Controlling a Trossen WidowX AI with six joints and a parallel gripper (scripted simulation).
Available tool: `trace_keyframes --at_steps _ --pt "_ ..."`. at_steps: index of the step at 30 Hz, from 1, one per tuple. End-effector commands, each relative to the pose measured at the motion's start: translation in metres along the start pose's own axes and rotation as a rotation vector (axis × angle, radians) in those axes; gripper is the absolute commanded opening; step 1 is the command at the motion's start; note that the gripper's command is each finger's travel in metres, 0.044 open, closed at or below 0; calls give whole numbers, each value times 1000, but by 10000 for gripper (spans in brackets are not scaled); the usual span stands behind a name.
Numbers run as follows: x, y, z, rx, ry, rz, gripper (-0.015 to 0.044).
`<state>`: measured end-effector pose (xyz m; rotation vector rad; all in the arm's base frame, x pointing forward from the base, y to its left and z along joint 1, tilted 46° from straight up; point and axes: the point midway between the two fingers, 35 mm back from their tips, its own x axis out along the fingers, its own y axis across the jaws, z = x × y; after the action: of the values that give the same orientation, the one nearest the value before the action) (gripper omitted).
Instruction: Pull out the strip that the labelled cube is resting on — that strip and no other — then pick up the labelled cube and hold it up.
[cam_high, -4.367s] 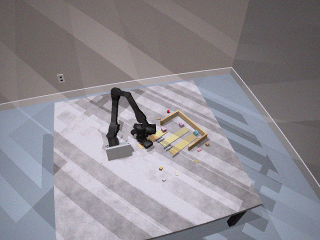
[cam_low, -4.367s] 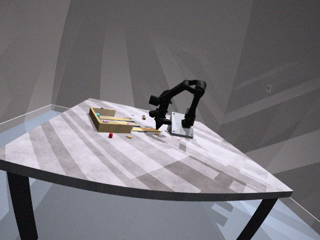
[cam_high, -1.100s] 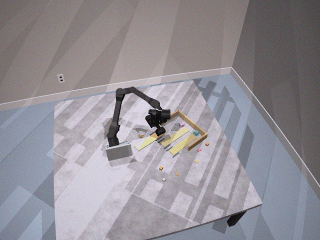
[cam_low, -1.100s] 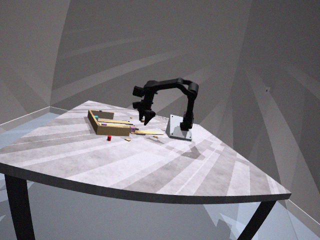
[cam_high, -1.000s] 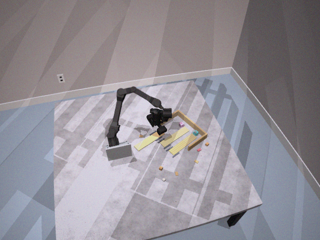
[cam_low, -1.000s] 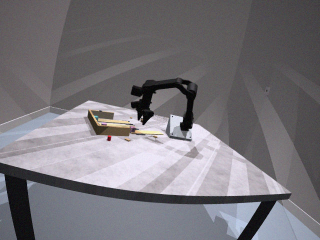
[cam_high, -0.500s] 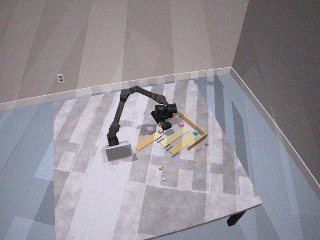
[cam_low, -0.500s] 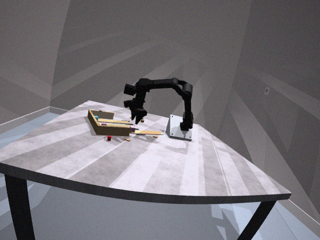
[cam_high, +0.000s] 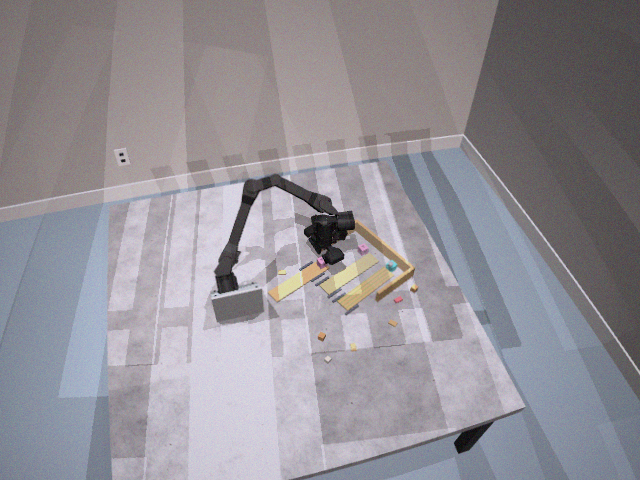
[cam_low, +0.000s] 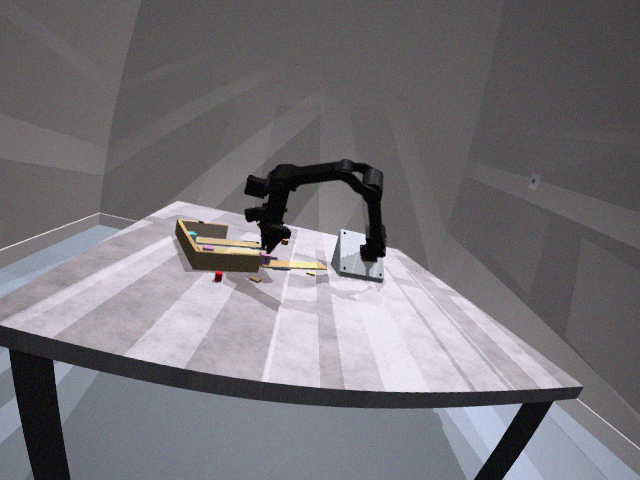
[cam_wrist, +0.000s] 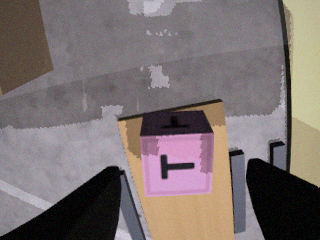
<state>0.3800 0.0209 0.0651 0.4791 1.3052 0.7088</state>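
The pink cube (cam_high: 321, 261) (cam_low: 265, 258) (cam_wrist: 177, 175), with a dark T on its top and a mark on its side, rests on the far end of an orange-tan strip (cam_high: 296, 282) (cam_low: 294, 265) (cam_wrist: 187, 220). That strip lies farther toward the robot base than the other two. My gripper (cam_wrist: 184, 174) is partly open, pointing down at the cube. In the wrist view one finger is left of the cube and the other right, with a gap on both sides. It holds nothing. Its height above the cube is hard to tell.
Two other strips (cam_high: 351, 273) (cam_high: 366, 290) lie alongside. Another pink cube (cam_high: 363, 249) (cam_low: 207, 248) and a teal cube (cam_high: 391, 265) are near their far ends, inside a wooden wall (cam_high: 385, 244) (cam_low: 227, 259). Dark guide rails (cam_wrist: 239, 195) flank the strip. Small blocks and a red cylinder (cam_low: 218, 276) lie around.
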Motion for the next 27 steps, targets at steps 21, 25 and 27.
trace_keyframes --at_steps 21,25,27 --pt "34 2 -2 5 7 9 250" --pt "32 2 -1 1 3 5 198" --pt "32 2 -1 1 3 5 165"
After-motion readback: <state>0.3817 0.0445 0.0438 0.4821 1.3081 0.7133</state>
